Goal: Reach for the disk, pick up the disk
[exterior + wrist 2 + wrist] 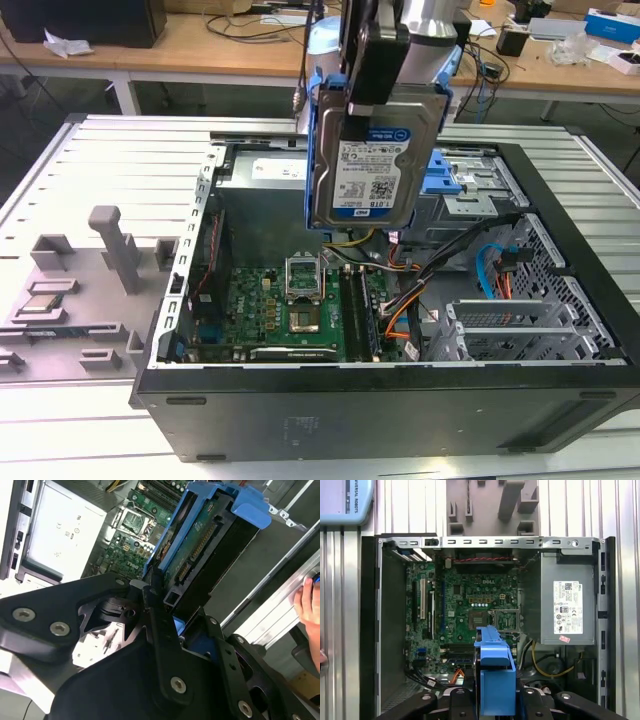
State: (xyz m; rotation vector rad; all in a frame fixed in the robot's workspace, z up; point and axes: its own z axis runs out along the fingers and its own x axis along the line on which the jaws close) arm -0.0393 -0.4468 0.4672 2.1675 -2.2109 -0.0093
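The disk [375, 160], a silver hard drive with a white-and-blue label and a blue bracket around its edges, hangs upright above the open computer case [380, 400]. My gripper [385, 60] is shut on its top end, coming down from above. In the second wrist view the disk [200, 545] shows its green circuit-board side, with the gripper [162, 605] closed on its near end. In the first wrist view the disk's blue bracket edge [495, 675] sits between the black gripper arms, over the motherboard.
Inside the case lie a motherboard [285, 310], a grey power supply [567, 607], cables and a blue caddy [455, 175] at the back. A grey fixture [85, 290] rests on the slatted table at the exterior view's left. A person's hand [309, 605] is near the case.
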